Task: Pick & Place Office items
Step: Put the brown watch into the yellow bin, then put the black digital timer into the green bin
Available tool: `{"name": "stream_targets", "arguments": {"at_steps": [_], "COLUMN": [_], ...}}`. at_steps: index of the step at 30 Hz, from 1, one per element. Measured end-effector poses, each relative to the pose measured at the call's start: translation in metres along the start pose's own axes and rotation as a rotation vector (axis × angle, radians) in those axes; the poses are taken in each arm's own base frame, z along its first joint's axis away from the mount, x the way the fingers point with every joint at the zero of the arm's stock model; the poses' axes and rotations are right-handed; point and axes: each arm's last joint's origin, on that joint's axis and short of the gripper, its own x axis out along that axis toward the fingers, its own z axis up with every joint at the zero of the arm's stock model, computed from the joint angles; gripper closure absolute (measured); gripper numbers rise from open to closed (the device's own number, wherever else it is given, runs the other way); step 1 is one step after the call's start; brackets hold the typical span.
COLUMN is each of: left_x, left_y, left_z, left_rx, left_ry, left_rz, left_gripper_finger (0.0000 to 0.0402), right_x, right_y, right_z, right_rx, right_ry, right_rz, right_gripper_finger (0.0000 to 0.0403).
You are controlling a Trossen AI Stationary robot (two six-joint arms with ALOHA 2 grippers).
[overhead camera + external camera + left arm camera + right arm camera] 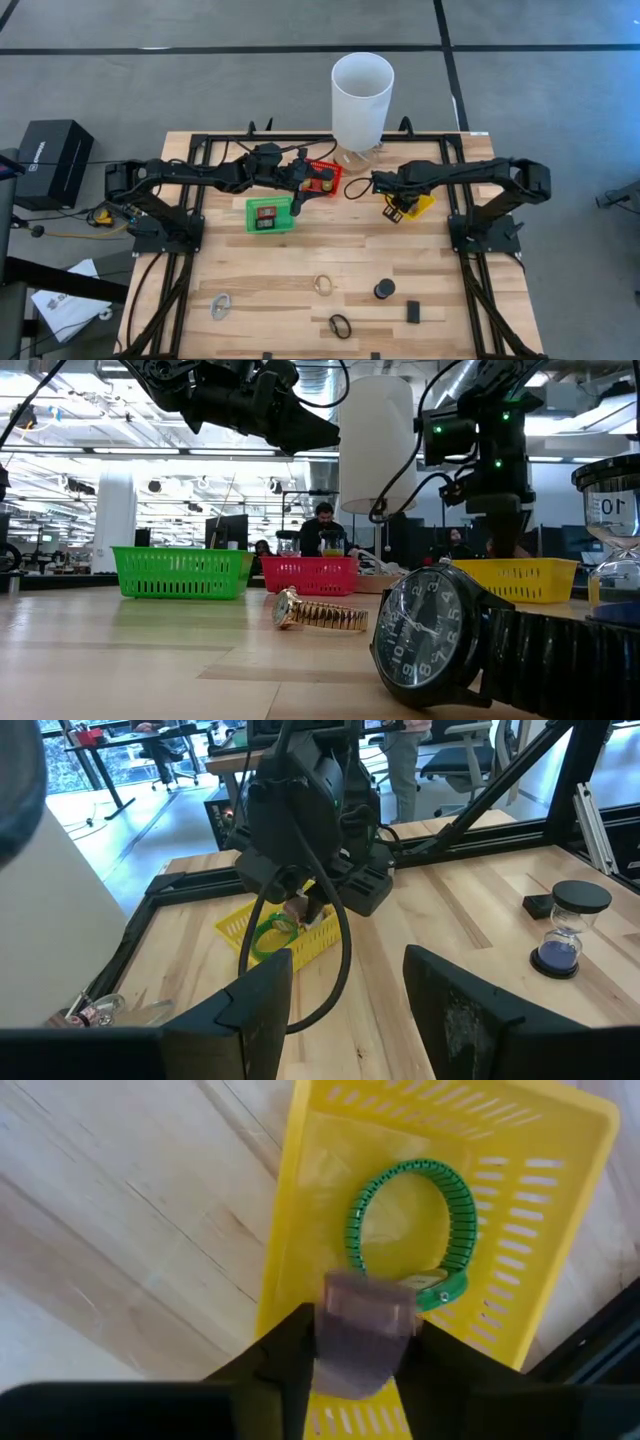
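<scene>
My right gripper hangs over the yellow basket, shut on a small pale translucent rectangular piece. A green band loop lies in that basket. My left gripper hovers open at the red basket, with nothing between its fingers. On the near part of the table lie a silvery clip, a gold watch loop, a black hourglass, a black rectangular piece and a black watch. A red and a black piece lie in the green basket. My right gripper pinches the pale piece between its two fingers, which come from above and point down. The piece's lower part sticks out past the fingertips. It is lifted clear above the yellow basket's floor.
The tall white cylinder stands at the far edge, between the two arms and close behind the red basket. A black cable loop hangs near the right gripper. Black frame rails border the table's far side. The middle of the table is bare wood.
</scene>
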Motion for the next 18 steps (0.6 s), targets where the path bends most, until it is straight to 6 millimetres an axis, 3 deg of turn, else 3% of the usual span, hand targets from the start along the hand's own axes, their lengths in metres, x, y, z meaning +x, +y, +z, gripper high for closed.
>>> {"name": "stream_targets", "arguments": {"at_steps": [8, 14, 18], "left_x": [0.0, 0.0, 0.0], "left_y": [0.0, 0.0, 0.0], "left_z": [0.0, 0.0, 0.0], "left_rx": [0.0, 0.0, 0.0], "left_ry": [0.0, -0.001, 0.0], "left_rz": [0.0, 0.0, 0.0], "left_gripper_finger": [0.0215, 0.0215, 0.0215], "right_x": [-0.004, -0.029, -0.047], "right_y": [-0.001, -0.005, -0.007], "right_z": [0.0, 0.007, 0.007], "right_rx": [-0.015, -0.014, -0.139], "right_ry": [0.016, 0.016, -0.057], "right_rz": [-0.009, -0.016, 0.022], "right_gripper_finger": [0.0217, 0.0194, 0.0194]}}
